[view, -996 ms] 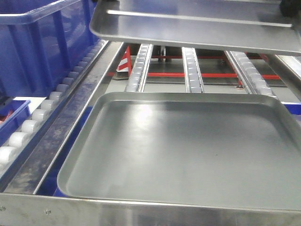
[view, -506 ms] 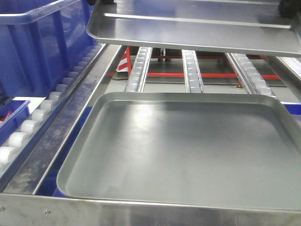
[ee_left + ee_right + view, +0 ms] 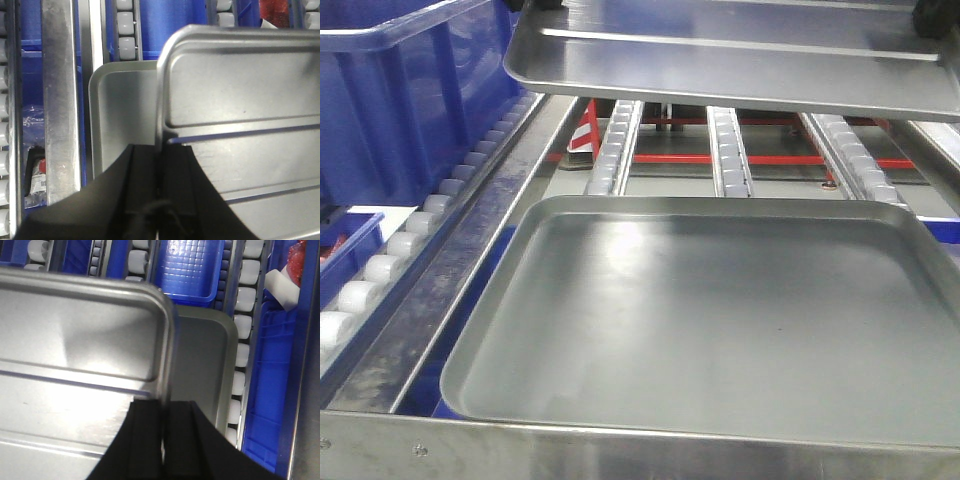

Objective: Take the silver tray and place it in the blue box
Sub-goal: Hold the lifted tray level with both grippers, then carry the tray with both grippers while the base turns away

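Exterior front-facing view, near to far. Closest, lying flat on the roller rails: the plain steel tray, dull and smooth-floored, not the one wanted. Above its far edge, lifted clear and roughly level: the silver tray, with one long ridge visible across its floor. Left of the plain steel tray, beyond the side rail: the blue box, interior hidden from here.

In the left wrist view: left gripper pinched tight on the silver tray's short rim, one black finger on each side of the lip, with the plain steel tray showing underneath. In the right wrist view: right gripper clamped the same way on the opposite short rim.

Judged step: carrying — pick-up done, placing not begun. Next move calls for shifting both arms to the robot's right off the plain steel tray together, holding the load level and the spacing between grips fixed, then clearing the box's thick rim before lowering. Some risk of a corner catching that rim if brought across too low.
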You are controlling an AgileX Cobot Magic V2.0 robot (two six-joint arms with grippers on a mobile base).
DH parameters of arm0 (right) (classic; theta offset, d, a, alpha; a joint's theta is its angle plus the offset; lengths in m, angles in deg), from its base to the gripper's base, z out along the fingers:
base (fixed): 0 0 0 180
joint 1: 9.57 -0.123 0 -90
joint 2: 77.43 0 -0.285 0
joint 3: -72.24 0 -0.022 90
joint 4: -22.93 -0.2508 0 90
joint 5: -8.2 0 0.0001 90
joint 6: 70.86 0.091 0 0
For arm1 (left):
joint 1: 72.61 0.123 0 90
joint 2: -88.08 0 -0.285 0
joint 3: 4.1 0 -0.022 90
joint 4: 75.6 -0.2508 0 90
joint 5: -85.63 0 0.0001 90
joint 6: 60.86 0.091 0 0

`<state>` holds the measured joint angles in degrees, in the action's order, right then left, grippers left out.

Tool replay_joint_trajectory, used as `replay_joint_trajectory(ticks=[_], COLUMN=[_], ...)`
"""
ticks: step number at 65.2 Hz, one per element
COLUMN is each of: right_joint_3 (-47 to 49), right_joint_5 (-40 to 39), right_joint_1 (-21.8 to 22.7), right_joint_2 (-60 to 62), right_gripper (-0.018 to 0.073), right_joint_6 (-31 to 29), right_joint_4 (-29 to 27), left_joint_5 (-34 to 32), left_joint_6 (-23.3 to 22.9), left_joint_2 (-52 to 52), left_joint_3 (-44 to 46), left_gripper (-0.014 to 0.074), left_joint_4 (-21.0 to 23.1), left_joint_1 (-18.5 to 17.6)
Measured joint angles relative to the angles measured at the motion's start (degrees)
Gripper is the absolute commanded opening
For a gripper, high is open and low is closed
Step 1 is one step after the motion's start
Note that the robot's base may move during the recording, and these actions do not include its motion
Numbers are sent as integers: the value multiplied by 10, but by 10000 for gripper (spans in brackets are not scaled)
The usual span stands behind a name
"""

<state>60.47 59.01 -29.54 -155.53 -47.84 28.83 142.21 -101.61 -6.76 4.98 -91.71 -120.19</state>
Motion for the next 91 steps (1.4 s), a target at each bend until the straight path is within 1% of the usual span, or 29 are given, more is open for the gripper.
replay_joint_trajectory(ticks=[91], right_joint_3=[0], right_joint_5=[0], right_joint_1=[0], right_joint_2=[0], right_gripper=[59], right_joint_6=[0], right_joint_4=[-1], left_joint_5=[1], left_joint_6=[0], left_joint_2=[0], left_joint_3=[0], left_gripper=[-97], left_joint_4=[0], left_joint_1=[0])
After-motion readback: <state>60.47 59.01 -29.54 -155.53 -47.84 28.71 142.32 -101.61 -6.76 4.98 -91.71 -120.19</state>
